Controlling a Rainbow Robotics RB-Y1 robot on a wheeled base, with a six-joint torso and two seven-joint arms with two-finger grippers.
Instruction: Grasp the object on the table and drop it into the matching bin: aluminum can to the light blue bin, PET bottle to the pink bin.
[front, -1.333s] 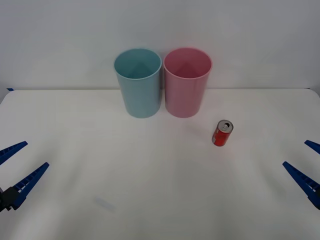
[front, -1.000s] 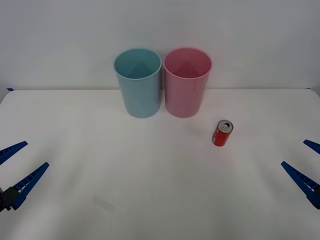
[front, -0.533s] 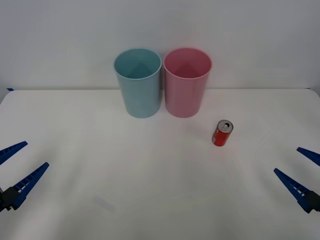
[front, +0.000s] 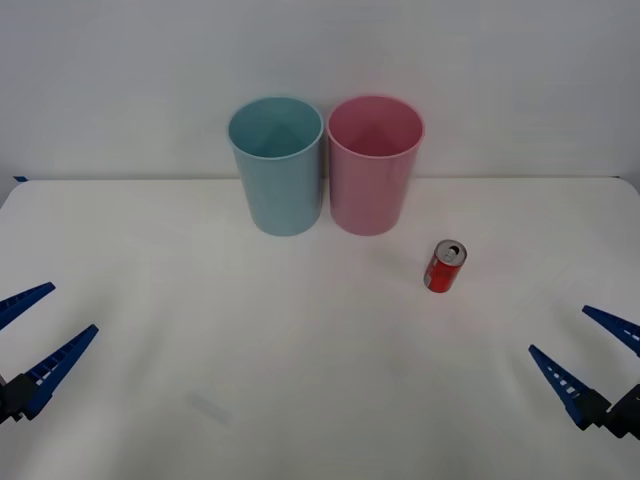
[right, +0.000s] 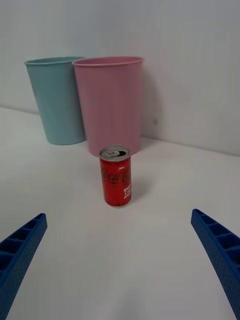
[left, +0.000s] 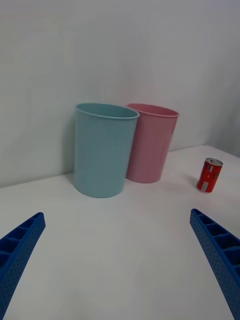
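White surface (front: 300, 380) carries an upright aluminum can (front: 445, 266) at four o'clock from the pink bin (front: 374, 165), well apart from both end effectors, right (front: 583, 354) and left (front: 38, 328), fingers spread, empty.

Your right gripper (front: 586, 352) sits low at the near right of the tabletop (front: 300, 340), fingers (right: 220, 250) spread wide, and bare white surface runs from it up to the aluminum can (front: 445, 266). The can stands upright with open room on every side. Beyond it, the pink bin (front: 374, 165) is the nearest obstacle, near the can but apart from it. The light blue bin (front: 277, 165) stands just beside the pink one, leaving almost no gap between them. Your left gripper (front: 35, 332) waits spread apart at the near left, well clear.
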